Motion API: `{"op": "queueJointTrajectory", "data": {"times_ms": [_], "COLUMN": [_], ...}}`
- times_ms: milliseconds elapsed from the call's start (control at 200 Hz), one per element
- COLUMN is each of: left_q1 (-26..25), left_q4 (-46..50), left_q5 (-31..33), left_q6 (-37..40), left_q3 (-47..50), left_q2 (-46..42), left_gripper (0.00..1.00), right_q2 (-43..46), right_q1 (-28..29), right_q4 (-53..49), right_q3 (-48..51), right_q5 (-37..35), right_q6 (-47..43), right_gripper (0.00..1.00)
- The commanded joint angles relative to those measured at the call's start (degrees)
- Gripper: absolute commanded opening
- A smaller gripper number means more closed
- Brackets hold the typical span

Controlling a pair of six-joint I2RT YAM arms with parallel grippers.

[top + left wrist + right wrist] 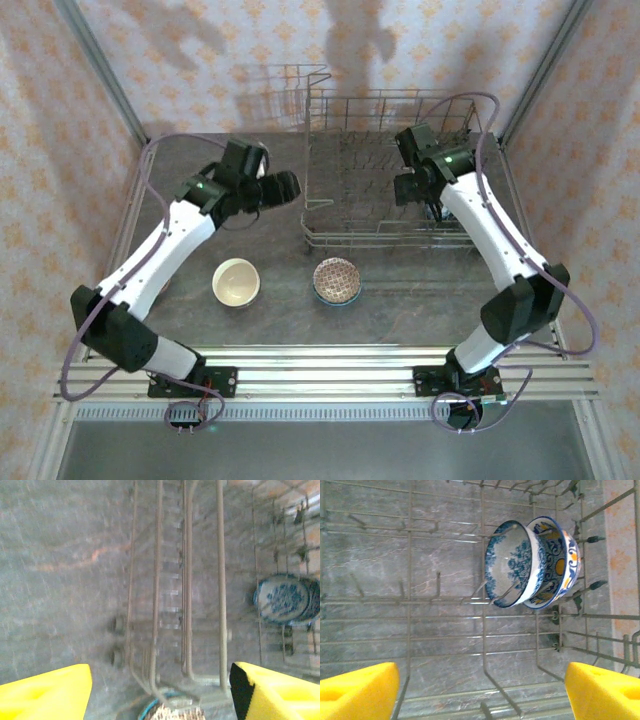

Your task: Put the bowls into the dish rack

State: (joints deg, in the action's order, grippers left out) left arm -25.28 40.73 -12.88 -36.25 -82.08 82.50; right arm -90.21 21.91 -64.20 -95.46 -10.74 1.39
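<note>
Released and empty: left gripper (287, 188), right gripper (412, 190). At 7 o'clock from the left, the nearer arm: cream bowl (236, 281); at 5 o'clock: patterned bowl (336, 280).

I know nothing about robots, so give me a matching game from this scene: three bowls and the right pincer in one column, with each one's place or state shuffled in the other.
Things:
1. cream bowl
2. brown-red patterned bowl
3. blue-and-white bowl
4. right pincer

Places or states:
A. open, over the dish rack floor
B. on the table, beside the left arm
C. on edge between the rack's tines
D. on the table, just in front of the rack

Pairs: 1-B, 2-D, 3-C, 4-A
</note>
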Motion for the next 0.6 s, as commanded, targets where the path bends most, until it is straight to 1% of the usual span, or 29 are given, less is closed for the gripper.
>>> {"op": "queueJointTrajectory", "data": {"times_ms": [0, 100, 200, 305, 375, 440, 596], "left_q1": [-3.74, -6.81, -10.57, -15.03, -18.22, -19.63, -21.05], "left_q4": [2.75, 0.38, -2.85, -2.97, -2.93, -4.09, -5.78], "left_q5": [5.18, 6.09, 5.87, 5.67, 7.56, 7.74, 7.61], "left_q6": [-3.50, -5.30, -7.08, -8.43, -8.71, -9.80, -11.40], "left_q3": [5.26, 10.62, 15.32, 17.23, 17.94, 18.74, 19.90], "left_q2": [-2.64, -4.54, -4.65, -2.77, -1.88, -1.10, 0.94], "left_gripper": [0.74, 0.72, 0.70, 0.66, 0.65, 0.63, 0.57], "right_q2": [4.39, 7.70, 10.34, 12.92, 14.24, 14.94, 16.73], "right_q1": [-0.31, -0.36, -0.32, -0.36, -0.26, -0.12, 0.49], "right_q4": [3.05, 4.74, 6.41, 6.75, 6.94, 5.93, 5.74], "right_q3": [2.43, 5.35, 8.45, 10.92, 12.26, 12.75, 14.60], "right_q5": [4.03, 5.48, 6.21, 7.74, 9.13, 9.26, 9.66], "right_q6": [0.54, 0.29, 1.06, 2.61, 2.65, 2.81, 3.80], "right_gripper": [0.86, 0.85, 0.86, 0.85, 0.85, 0.85, 0.85]}}
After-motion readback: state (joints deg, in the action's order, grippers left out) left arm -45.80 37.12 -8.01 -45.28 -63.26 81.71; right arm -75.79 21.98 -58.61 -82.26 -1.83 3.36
